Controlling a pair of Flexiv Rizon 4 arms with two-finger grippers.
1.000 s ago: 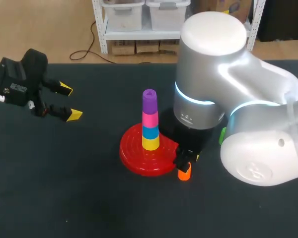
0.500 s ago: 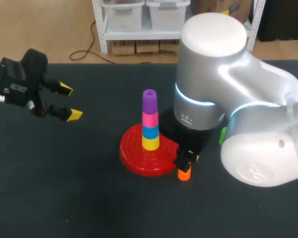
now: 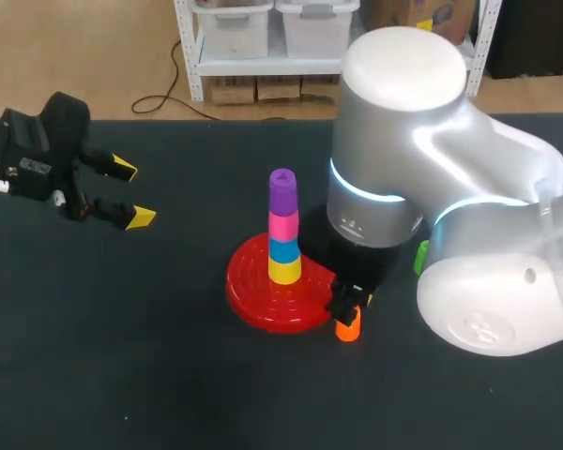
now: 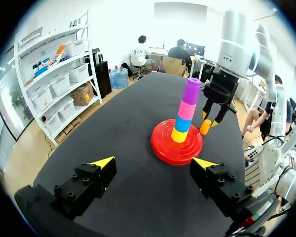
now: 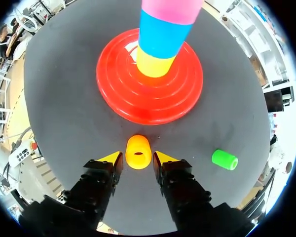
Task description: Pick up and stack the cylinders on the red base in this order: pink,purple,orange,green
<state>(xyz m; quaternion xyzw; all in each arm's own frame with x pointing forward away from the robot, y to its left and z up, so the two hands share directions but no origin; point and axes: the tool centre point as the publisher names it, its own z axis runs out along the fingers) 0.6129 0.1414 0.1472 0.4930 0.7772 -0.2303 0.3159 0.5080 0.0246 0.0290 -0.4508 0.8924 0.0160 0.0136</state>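
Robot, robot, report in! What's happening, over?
Left tool open, parked aside. Right tool closed on orange cylinder. Green cylinder waiting. Nothing in the way.

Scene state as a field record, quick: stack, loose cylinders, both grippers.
stack on red base, bottom up: yellow, blue, pink, purple
orange cylinder: standing on table beside base, gripped between right gripper's fingers
green cylinder: on table, apart from base
left gripper: open, empty, far from stack
not yet stacked: orange, green

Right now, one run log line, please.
stacked: yellow, blue, pink, purple on red base | right gripper: closed on orange cylinder | green cylinder: on table | left gripper: open
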